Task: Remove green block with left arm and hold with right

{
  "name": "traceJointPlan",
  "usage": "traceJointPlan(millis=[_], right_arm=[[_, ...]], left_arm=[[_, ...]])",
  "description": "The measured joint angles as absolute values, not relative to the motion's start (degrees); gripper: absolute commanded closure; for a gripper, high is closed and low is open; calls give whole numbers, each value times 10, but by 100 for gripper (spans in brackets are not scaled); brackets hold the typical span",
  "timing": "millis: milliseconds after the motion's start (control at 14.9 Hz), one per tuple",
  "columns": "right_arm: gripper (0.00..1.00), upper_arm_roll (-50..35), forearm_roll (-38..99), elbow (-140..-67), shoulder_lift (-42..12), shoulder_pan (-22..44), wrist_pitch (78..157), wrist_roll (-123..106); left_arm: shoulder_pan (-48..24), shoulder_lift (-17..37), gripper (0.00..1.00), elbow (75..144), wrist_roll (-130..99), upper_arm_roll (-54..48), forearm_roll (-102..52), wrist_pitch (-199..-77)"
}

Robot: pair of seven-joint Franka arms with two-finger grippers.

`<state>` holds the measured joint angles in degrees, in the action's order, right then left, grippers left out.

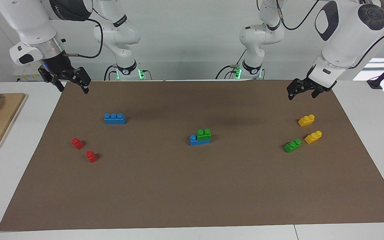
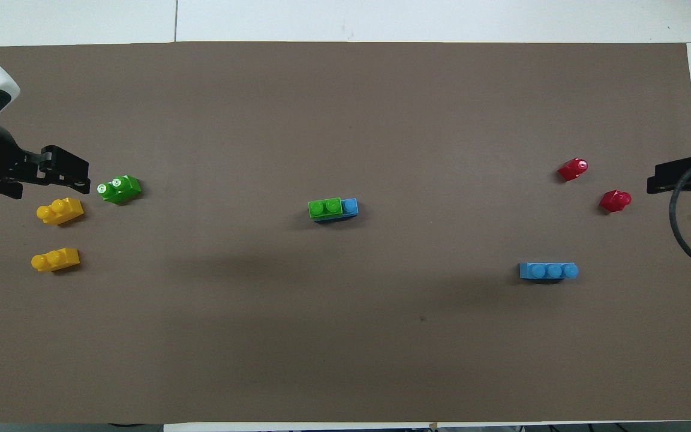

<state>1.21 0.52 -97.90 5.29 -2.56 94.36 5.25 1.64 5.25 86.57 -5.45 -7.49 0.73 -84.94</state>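
Observation:
A green block sits stacked on a blue brick in the middle of the brown mat; it also shows in the overhead view, covering two of the blue brick's studs. A look-alike green brick lies loose toward the left arm's end. My left gripper hangs open and empty above the mat's edge at its own end, over the spot beside the yellow bricks. My right gripper hangs open and empty above the mat's edge at the right arm's end.
Two yellow bricks lie by the loose green brick. A separate blue three-stud brick and two red bricks lie toward the right arm's end. A wooden board with a plate stands off the mat there.

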Motion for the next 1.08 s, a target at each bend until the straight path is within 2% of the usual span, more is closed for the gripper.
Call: traceJointPlan(millis=[538, 1077], right_arm=[[0, 12, 6, -979, 53, -26, 944, 59], [0, 10, 50, -979, 48, -18, 944, 363]], left_arm=[[4, 53, 0, 866, -54, -75, 7, -850], [2, 52, 0, 869, -87, -74, 7, -859]])
